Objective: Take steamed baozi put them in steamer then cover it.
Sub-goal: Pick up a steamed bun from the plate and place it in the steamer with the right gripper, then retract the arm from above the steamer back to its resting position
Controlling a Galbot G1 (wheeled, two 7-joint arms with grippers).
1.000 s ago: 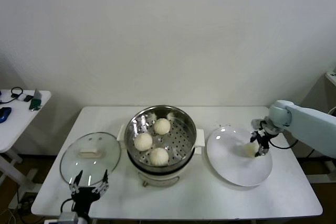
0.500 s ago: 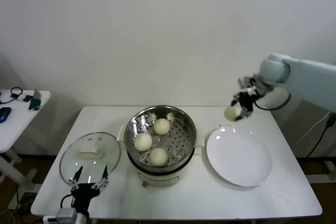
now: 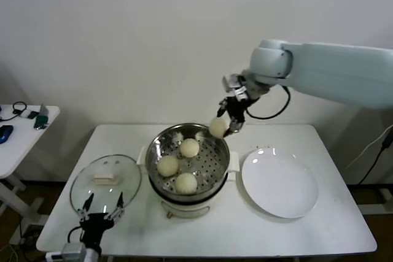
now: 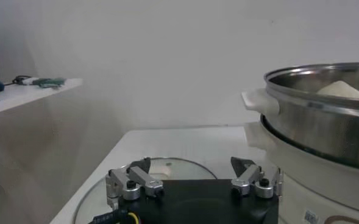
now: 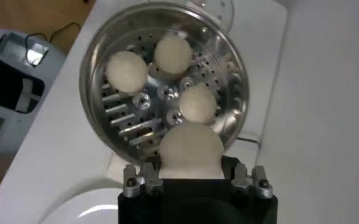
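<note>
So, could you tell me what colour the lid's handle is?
Cream-white bar handle, clearest in head view.

The place looks like a robot test room or lab dressed up as a kitchen corner, not a real home kitchen. A plain white table stands against a bare white wall with no cupboards, tiles or worktop around it. On it sit only staged cooking props: a steamer on a white pot base, a glass cover and a white plate. A second small white side table to the robot's left carries cables and small gadgets, possibly a mouse and a phone, though they are too small to be sure. Loose cords trail by the floor beneath it.
</note>
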